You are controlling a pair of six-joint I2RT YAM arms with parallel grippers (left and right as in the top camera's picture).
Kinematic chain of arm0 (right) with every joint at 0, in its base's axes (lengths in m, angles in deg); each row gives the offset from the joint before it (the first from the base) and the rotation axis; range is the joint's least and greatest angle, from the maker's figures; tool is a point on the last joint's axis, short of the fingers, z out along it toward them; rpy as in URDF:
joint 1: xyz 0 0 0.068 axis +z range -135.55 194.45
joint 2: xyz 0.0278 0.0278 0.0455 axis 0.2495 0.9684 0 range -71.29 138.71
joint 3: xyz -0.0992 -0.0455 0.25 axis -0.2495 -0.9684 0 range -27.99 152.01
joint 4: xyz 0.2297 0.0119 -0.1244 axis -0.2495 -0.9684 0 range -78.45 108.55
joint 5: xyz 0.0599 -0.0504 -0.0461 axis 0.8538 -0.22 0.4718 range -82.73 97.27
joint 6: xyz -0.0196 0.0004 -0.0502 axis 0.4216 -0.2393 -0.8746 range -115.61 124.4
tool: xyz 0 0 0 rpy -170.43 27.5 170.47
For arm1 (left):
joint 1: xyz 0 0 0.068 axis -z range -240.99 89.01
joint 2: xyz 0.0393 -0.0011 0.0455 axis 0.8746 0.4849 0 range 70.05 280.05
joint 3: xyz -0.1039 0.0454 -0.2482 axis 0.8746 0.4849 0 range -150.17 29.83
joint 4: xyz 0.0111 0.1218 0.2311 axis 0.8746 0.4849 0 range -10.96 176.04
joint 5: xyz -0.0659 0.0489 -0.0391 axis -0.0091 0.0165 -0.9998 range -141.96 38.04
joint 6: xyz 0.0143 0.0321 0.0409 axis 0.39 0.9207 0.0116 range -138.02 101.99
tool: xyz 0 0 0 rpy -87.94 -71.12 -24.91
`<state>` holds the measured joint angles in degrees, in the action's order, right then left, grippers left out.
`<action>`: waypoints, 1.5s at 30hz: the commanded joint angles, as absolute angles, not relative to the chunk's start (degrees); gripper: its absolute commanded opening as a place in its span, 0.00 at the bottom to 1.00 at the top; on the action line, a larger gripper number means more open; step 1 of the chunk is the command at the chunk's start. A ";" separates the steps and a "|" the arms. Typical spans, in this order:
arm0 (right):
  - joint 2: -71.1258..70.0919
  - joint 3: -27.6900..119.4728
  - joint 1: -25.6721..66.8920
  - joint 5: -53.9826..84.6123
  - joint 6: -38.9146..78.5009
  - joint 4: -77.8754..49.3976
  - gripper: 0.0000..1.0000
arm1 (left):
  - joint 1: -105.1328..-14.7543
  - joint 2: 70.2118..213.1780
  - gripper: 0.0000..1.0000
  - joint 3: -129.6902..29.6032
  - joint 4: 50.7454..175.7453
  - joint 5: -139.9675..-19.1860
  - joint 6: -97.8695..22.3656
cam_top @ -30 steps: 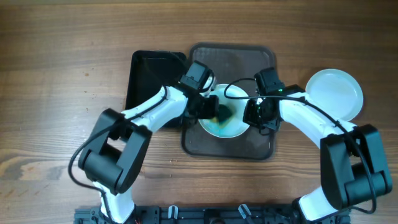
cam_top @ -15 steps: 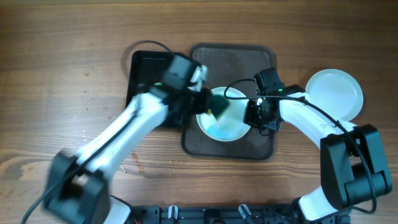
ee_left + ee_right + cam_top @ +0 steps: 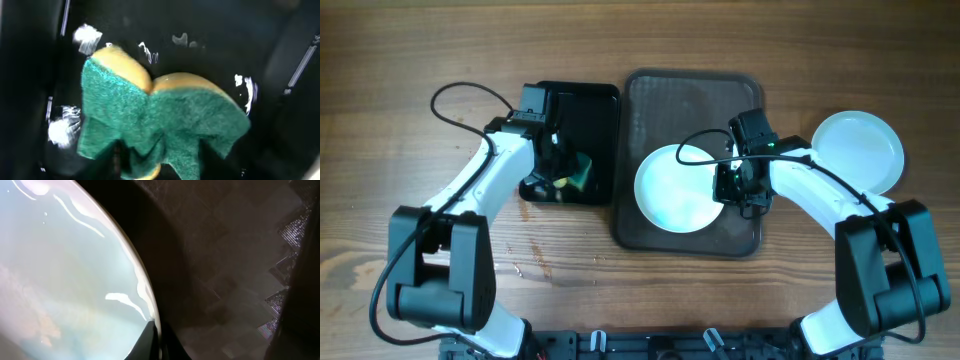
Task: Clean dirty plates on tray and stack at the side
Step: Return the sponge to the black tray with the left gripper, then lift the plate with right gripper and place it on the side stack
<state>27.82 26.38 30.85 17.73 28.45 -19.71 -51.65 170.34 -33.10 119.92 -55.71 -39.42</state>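
Centrally on the worktop (image 3: 420, 60) lies the tray (image 3: 690, 100), dark brown with rounded corners, and on its near half rests one white plate (image 3: 670, 190). No blue smear shows on the plate, only a faint bluish-green tinge toward its near side. The right claw (image 3: 728, 186) is clenched on this plate's right rim. In the right wrist view, dark fingertips (image 3: 145, 342) pinch the rim at the bottom of the picture, with the plate (image 3: 65, 270) glossy on the left and the textured floor of the tray (image 3: 225, 255) on the right. A dark shadow runs under the rim there, but whether the plate is lifted off the tray or lies flat I cannot tell.

Off the tray, toward the right edge of the worktop, a second plate (image 3: 860, 150) sits on the bare wood, near the tray's far right corner but apart from it. From above it may be one plate or more than one stacked.

Just beside the tray's left side stands a smaller glossy black tray (image 3: 590, 110). The left claw (image 3: 565, 165) hangs over it, letting go of a sponge (image 3: 580, 170). In the left wrist view the sponge (image 3: 160, 125) is green on one face and yellow on the other, creased in the middle so that its two halves fold outward, with the wet black tray (image 3: 200, 25) glinting behind it.
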 commanded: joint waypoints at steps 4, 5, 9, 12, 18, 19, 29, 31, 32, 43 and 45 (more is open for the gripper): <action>19.56 32.09 31.27 15.04 21.35 -25.27 0.04 | -52.81 159.96 1.00 -37.26 124.88 -60.50 -39.03; 18.20 35.91 31.77 12.83 18.77 -28.04 0.04 | -54.12 157.33 1.00 -38.04 126.00 -60.50 -39.18; 17.94 47.41 35.09 8.51 14.18 -32.46 0.04 | -61.40 149.12 1.00 -38.55 128.03 -60.52 -41.92; 17.96 50.86 40.29 6.08 12.32 -23.17 0.04 | -68.98 143.21 1.00 -38.55 130.89 -60.91 -42.48; 24.74 50.86 53.69 -11.51 2.57 0.79 0.04 | -72.78 141.73 1.00 -38.55 136.16 -60.89 -42.48; 26.12 50.86 55.96 -17.33 -0.14 3.21 0.04 | -72.78 141.73 1.00 -38.55 136.14 -60.89 -42.48; 27.76 50.86 70.11 -49.76 -30.85 21.11 0.04 | -72.78 141.73 1.00 -38.55 136.14 -60.89 -42.48; 27.76 50.86 71.39 -52.96 -35.40 24.57 0.04 | -72.78 141.73 1.00 -38.55 136.14 -60.89 -42.48; 27.76 50.86 71.92 -53.96 -36.93 25.92 0.04 | -72.78 141.73 1.00 -38.55 136.14 -60.89 -42.48; 27.76 50.86 74.13 -56.39 -46.61 34.49 0.04 | -72.78 141.73 1.00 -38.55 136.14 -60.89 -42.48; 27.76 50.86 74.10 -56.28 -46.37 35.10 0.04 | -72.78 141.73 1.00 -38.55 136.14 -60.89 -42.48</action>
